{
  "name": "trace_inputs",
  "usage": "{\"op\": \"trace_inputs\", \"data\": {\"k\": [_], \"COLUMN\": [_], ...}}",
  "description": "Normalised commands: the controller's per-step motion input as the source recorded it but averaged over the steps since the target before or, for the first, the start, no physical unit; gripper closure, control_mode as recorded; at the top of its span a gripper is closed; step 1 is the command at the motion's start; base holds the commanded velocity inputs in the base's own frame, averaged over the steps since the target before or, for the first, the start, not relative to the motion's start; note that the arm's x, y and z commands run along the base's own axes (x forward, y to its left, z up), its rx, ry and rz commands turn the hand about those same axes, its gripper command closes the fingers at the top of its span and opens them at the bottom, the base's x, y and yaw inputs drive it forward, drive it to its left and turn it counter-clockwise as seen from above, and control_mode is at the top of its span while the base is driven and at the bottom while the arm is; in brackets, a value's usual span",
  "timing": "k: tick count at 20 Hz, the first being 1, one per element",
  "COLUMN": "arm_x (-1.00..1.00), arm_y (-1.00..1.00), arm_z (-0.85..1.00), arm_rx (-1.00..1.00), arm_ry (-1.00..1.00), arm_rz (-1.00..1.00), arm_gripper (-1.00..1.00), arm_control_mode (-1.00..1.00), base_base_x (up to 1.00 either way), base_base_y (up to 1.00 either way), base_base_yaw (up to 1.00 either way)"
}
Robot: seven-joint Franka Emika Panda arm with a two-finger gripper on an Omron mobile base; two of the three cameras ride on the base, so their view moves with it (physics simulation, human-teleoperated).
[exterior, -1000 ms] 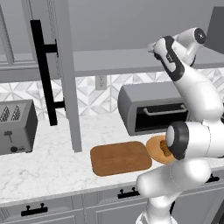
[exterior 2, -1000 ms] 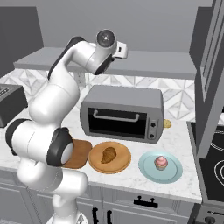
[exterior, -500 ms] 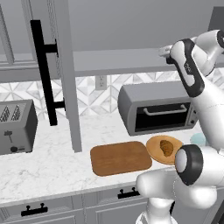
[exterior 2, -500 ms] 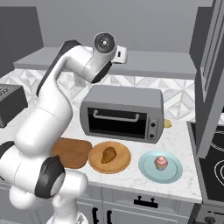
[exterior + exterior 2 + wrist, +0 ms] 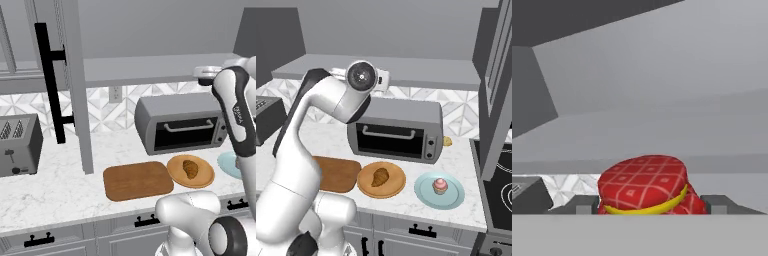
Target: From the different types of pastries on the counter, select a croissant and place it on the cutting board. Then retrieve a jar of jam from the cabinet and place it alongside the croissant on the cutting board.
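In the left base view, the small golden-brown crescent croissant (image 5: 190,168) lies on the round tan wooden plate (image 5: 176,175), which sits on the white marble counter (image 5: 55,195) just beside the right end of the flat brown wooden cutting board (image 5: 138,180); the board itself is bare. A grey toaster oven (image 5: 180,123) stands behind them, a grey slot toaster (image 5: 19,145) at the left, and the grey wall cabinet's open door (image 5: 75,85) with its long black bar handle (image 5: 50,82) hangs over the counter. In the right base view, the croissant (image 5: 380,176) rests on the plate (image 5: 395,187) between the board (image 5: 336,173) and a pale blue plate (image 5: 426,193) carrying a pink cupcake (image 5: 439,185). In the hand view, the two-finger gripper (image 5: 647,207) pinches the squat red jar of jam (image 5: 644,184), with its checked lid, between its two dark tips, against grey cabinet surfaces.
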Motion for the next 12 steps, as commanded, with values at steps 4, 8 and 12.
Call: {"op": "trace_inputs", "data": {"k": [4, 8, 12], "arm_x": [-0.96, -0.92, -0.98], "arm_y": [0.34, 0.26, 0.24], "arm_z": [0.00, 0.00, -0.02], "arm_rx": [0.02, 0.01, 0.01], "arm_ry": [0.00, 0.00, 0.00], "arm_rz": [0.21, 0.25, 0.26], "arm_gripper": [1.00, 1.00, 1.00], "arm_control_mode": [-1.00, -1.00, -1.00], "base_base_x": [0.00, 0.00, 0.00], "base_base_y": [0.00, 0.00, 0.00], "base_base_yaw": [0.00, 0.00, 0.00]}}
